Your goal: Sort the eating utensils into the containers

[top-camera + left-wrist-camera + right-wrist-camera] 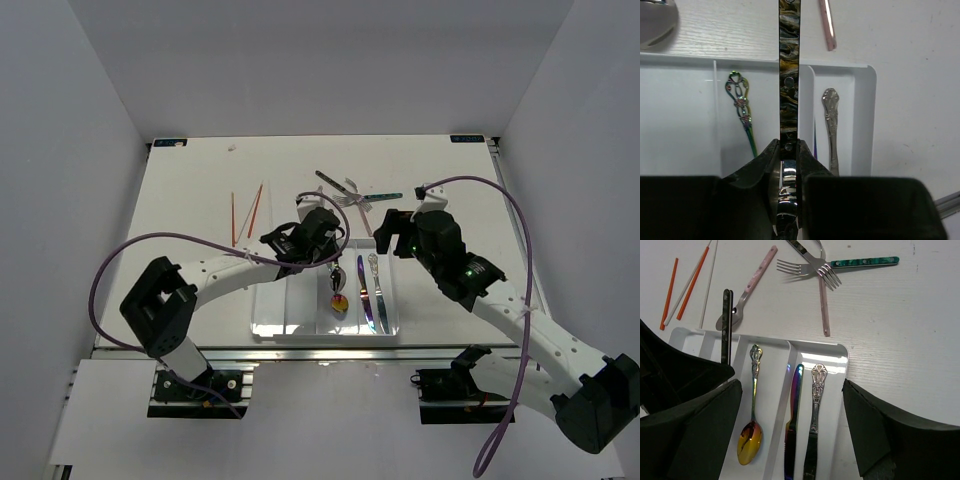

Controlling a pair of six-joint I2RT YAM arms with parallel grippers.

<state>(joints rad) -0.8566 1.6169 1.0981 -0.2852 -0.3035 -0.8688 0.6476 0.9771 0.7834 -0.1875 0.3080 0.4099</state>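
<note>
White desk, tray partly filled.
Left fingers pinch marbled utensil lengthwise, likely matching a slot; right fingers spread, empty.

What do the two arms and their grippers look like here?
Left arm and right arm: white links, black joint housings, each trailing a purple cable. Left gripper and right gripper are matte black. Green lights glow on the right arm.

Glossy iridescent metal spoon, smooth plastic tray
</note>
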